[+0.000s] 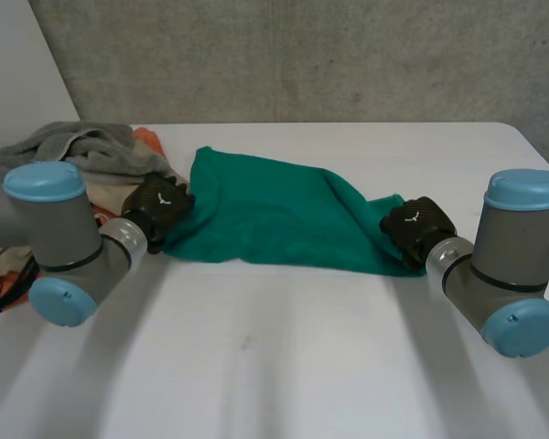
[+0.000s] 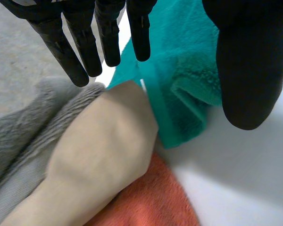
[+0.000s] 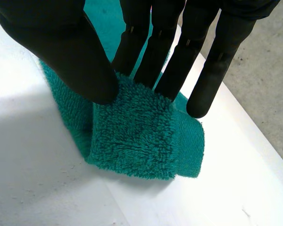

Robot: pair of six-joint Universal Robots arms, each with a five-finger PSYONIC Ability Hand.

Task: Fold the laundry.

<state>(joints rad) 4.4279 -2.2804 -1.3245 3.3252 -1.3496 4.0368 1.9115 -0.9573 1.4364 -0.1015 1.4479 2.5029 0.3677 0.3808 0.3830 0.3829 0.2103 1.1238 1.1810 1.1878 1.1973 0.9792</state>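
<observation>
Towel: the green towel (image 1: 274, 215) lies across the middle of the frame on the white desk (image 1: 284, 366). Its long axis runs left to right, from one of my hands to the other.
Right hand: my right hand (image 1: 416, 229) is at centre right, on the towel's right end. My thumb and straight fingers (image 3: 153, 61) pinch a bunched fold of that corner between them.
Left hand: my left hand (image 1: 160, 208) is at centre left, over the towel's left end. The fingers are straight, the thumb stands well apart from them, and I hold nothing.
Pile: a heap of laundry (image 1: 82, 151) sits at upper left, and its beige cloth (image 2: 104, 146) touches the towel's left corner.
Key relation: each hand is nearest its own end of the towel. The left corner lies under the gap between my left thumb and fingers.
Step, as I judge: only one end is gripped. My left hand needs to come down and close on its corner.
Risk: the beige cloth is so close that I could grab it along with the corner.
</observation>
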